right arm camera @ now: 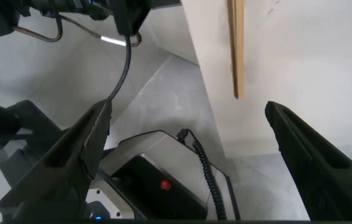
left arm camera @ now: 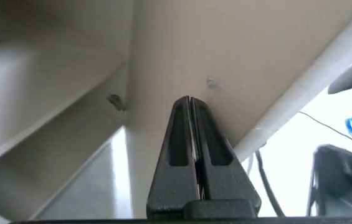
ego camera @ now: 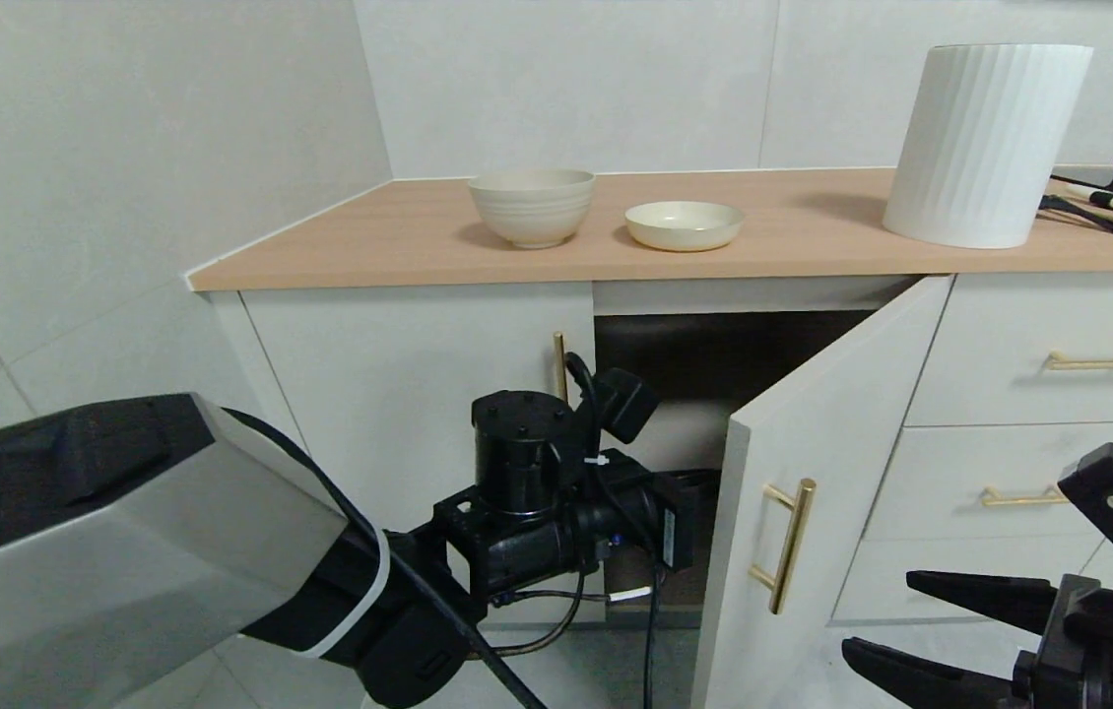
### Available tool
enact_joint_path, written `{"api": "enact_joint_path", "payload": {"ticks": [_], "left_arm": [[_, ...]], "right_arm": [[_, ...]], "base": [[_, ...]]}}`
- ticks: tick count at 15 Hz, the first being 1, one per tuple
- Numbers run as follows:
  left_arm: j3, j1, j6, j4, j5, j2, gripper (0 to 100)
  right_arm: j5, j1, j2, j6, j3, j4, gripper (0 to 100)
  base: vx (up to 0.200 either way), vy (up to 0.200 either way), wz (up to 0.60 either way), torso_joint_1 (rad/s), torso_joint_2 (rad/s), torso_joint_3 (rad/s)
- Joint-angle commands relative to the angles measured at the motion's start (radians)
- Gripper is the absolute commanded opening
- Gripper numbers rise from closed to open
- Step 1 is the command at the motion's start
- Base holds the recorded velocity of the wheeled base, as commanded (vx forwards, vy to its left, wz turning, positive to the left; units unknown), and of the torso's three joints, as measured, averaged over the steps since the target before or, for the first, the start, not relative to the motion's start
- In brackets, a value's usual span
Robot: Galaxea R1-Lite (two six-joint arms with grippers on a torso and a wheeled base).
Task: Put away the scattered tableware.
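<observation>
- Bowl (ego camera: 531, 205) and shallow dish (ego camera: 684, 225) sit upper centre of the head view on the tabletop (ego camera: 813, 236); likely ceramic, stiff, breakable and slick, so pinch the rim.
- Left wrist view: left tool (left arm camera: 190, 124) pressed closed, empty.
- Right wrist view: right tool (right arm camera: 188, 111) spread wide, empty.

The right tool (right arm camera: 188, 112) spreads wide near the door handle (right arm camera: 236, 46).
</observation>
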Motion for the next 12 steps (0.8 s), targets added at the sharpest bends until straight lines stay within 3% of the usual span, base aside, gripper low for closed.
{"api": "enact_joint_path", "payload": {"ticks": [1, 6, 9, 10, 12], "left_arm": [[-0.004, -0.002, 0.000, -0.001, 0.002, -0.001, 0], [-0.086, -0.036, 0.001, 0.006, 0.065, 0.048, 0], [-0.062, -0.129, 0.000, 0.002, 0.068, 0.024, 0], [-0.023, -0.178, -0.008, 0.000, 0.025, -0.018, 0], [0.102, -0.286, -0.097, 0.002, -0.214, -0.146, 0]], "right_arm": [[0.001, 0.001, -0.006, -0.001, 0.000, 0.000, 100], [0.007, 0.020, -0.021, -0.003, 0.009, -0.001, 100], [0.139, 0.038, -0.086, -0.004, 0.027, 0.000, 100], [0.194, 0.038, -0.105, -0.004, 0.032, 0.000, 100], [0.318, 0.041, -0.167, -0.006, 0.062, 0.009, 100]], "base": [[0.000, 0.000, 0.00, 0.000, 0.00, 0.000], [0.000, 0.000, 0.00, 0.000, 0.00, 0.000], [0.000, 0.000, 0.00, 0.000, 0.00, 0.000], [0.000, 0.000, 0.00, 0.000, 0.00, 0.000], [0.000, 0.000, 0.00, 0.000, 0.00, 0.000]]}}
